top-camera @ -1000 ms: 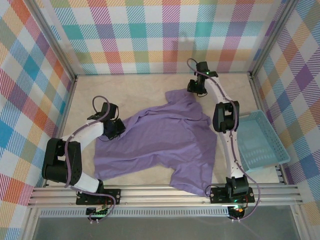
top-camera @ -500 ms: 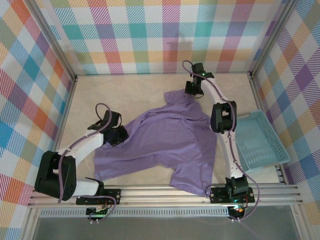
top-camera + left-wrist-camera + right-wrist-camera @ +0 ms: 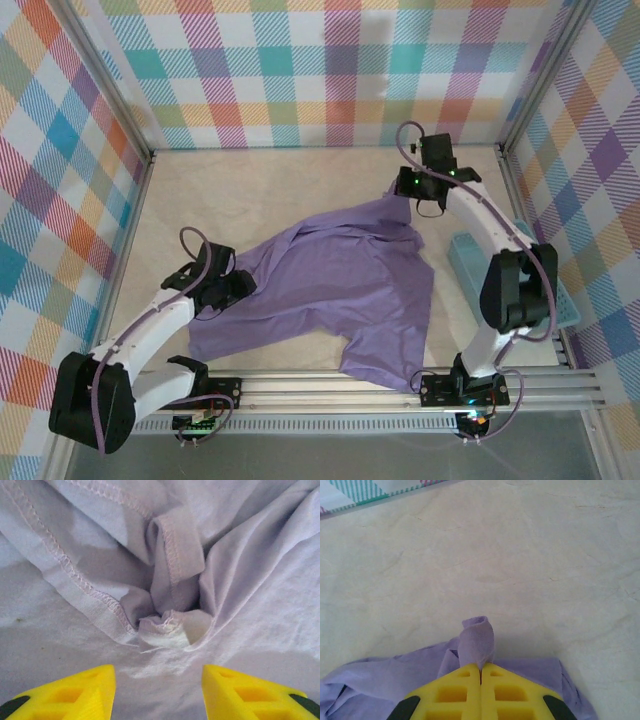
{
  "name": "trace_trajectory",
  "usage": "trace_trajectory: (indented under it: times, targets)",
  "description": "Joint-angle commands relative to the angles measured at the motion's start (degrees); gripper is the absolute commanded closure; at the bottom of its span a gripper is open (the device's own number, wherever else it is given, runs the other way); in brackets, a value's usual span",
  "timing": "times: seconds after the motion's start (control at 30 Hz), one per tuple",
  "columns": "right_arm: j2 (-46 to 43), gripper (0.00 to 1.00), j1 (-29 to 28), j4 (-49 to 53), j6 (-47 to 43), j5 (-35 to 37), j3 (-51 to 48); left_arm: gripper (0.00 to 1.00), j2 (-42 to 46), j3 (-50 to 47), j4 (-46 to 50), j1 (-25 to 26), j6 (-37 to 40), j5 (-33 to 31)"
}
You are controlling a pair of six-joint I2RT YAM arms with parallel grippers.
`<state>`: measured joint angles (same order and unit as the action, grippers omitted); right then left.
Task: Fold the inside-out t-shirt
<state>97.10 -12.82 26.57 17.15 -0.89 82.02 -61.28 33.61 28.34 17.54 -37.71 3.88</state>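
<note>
Beige marbled table [image 3: 260, 190]. A lavender t-shirt [image 3: 330, 290] lies spread and rumpled across the middle, seams outward. Its near corner reaches the metal rail [image 3: 330, 385] at the front edge, and its far corner is raised off the surface. A light blue plastic basket [image 3: 466, 262] sits at the right side, near the shirt, not touching.

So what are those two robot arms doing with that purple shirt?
They are working on a purple t-shirt that lies rumpled on the table. The right end effector is shut on a little pinch of cloth at the shirt's far edge. The left end effector is open just above a bunched hem on the shirt's left side and holds nothing. The shirt is not folded yet.
</note>
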Motion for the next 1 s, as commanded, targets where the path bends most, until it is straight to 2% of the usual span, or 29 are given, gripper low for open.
trace_trajectory:
  times: [0.0,0.17,0.27,0.43,0.53,0.67,0.77,0.9,0.97]
  targets:
    - [0.07,1.0,0.17,-2.79,0.44,-0.25,-3.84,0.51,-1.77,1.95,-1.29,-0.23,2.31,-0.55]
    - [-0.07,1.0,0.17,-2.35,0.24,-1.31,-4.37,0.53,-8.31,5.11,-2.31,-0.15,3.75,-1.57]
    - [-0.07,1.0,0.13,-2.63,0.08,-1.25,-4.75,0.49,-10.16,7.03,-1.58,-0.14,4.31,-3.11]
    - [0.0,1.0,0.33,-2.13,0.73,0.85,-5.2,0.46,-14.6,9.16,2.45,-0.99,2.46,-9.77]
    - [-0.52,1.0,1.81,-0.73,3.25,2.68,-5.79,0.51,-16.9,8.38,2.96,-4.21,0.5,-10.04]
    - [-1.89,1.0,3.49,-0.7,3.72,2.76,-7.4,0.65,-18.36,7.33,2.23,-5.67,0.25,-7.86]
    - [-2.18,1.0,3.57,-0.05,3.31,3.28,-7.49,0.71,-17.05,6.66,3.79,-5.67,0.12,-7.87]
    - [-2.42,1.0,3.6,0.22,3.6,3.96,-7.76,0.72,-10.23,5.59,8.93,-5.67,-0.68,-12.95]
    - [-2.69,1.0,3.52,-0.04,3.55,3.25,-7.91,0.71,-6.62,5.66,8.83,-5.53,0.33,-12.34]
